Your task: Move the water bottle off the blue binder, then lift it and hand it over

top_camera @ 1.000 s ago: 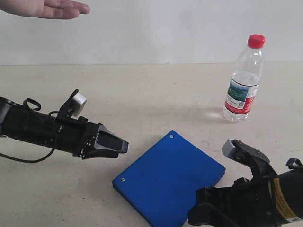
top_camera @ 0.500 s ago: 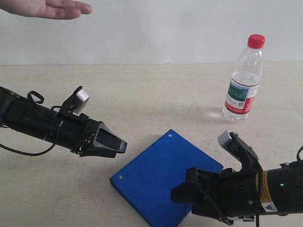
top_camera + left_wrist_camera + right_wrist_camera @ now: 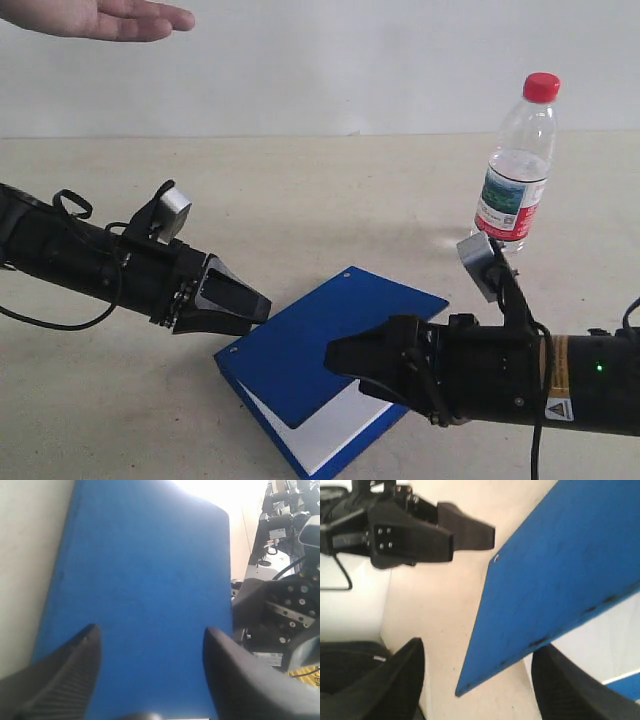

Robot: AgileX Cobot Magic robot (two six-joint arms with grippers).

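The water bottle with its red cap stands upright on the table at the back right, well apart from the blue binder. The binder lies at the table's middle with its cover raised, so white pages show beneath. My right gripper is open and reaches in under the lifted cover; that cover's edge runs between its fingers. My left gripper is open at the binder's left side, with the blue surface filling the space between its fingers.
An open human hand hovers palm up at the top left. The beige table stretches behind the binder. In the right wrist view, the left gripper shows beyond the cover.
My right gripper has moved left and under the binder's cover, tipping it up and showing white pages. The binder has shifted a little left. The left gripper barely moved.
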